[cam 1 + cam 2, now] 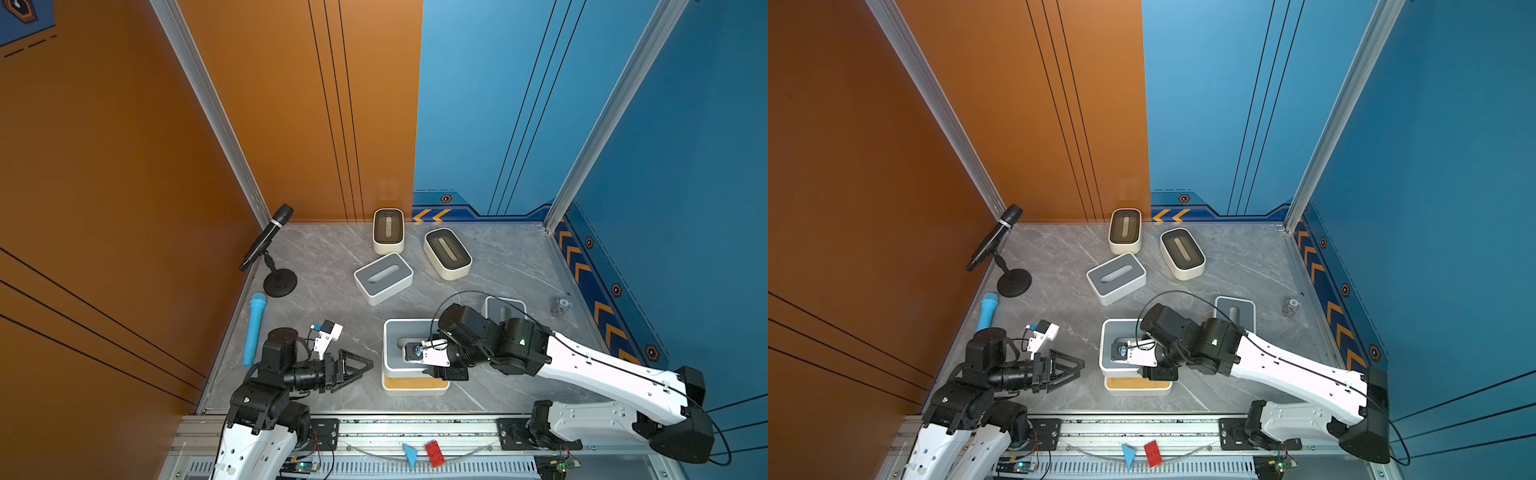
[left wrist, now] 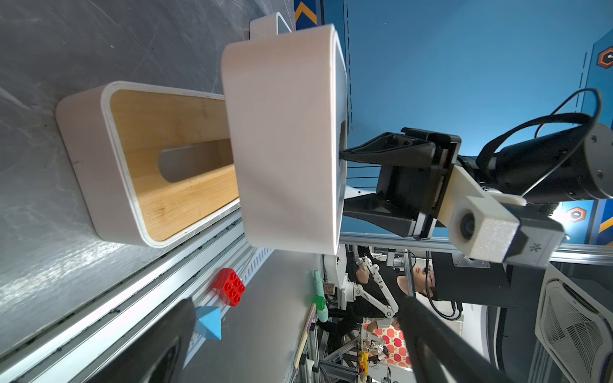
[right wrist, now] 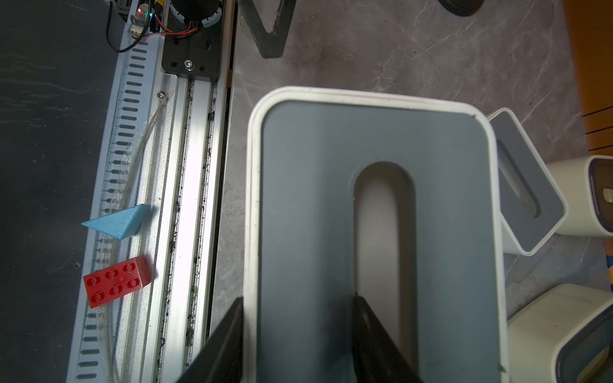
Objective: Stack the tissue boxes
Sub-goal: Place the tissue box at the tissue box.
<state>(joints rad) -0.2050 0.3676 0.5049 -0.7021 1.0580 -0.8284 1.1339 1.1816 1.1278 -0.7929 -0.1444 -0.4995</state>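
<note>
Above wood-lidded box (image 1: 409,383), grey-lidded white box (image 1: 393,352), slotted

Six rounded-rectangular tissue boxes with slotted lids: three grey-lidded white boxes (image 1: 383,279) (image 1: 392,353) (image 1: 494,309), two dark-brown-lidded cream boxes (image 1: 388,230) (image 1: 446,253) toward twelve o'clock, and one wood-lidded white box (image 1: 409,384) at six. Two microphones toward nine o'clock: one black stand microphone (image 1: 270,237) and one blue microphone (image 1: 254,328). One red toy brick (image 1: 434,454). One blue wedge block (image 1: 410,455).
</note>
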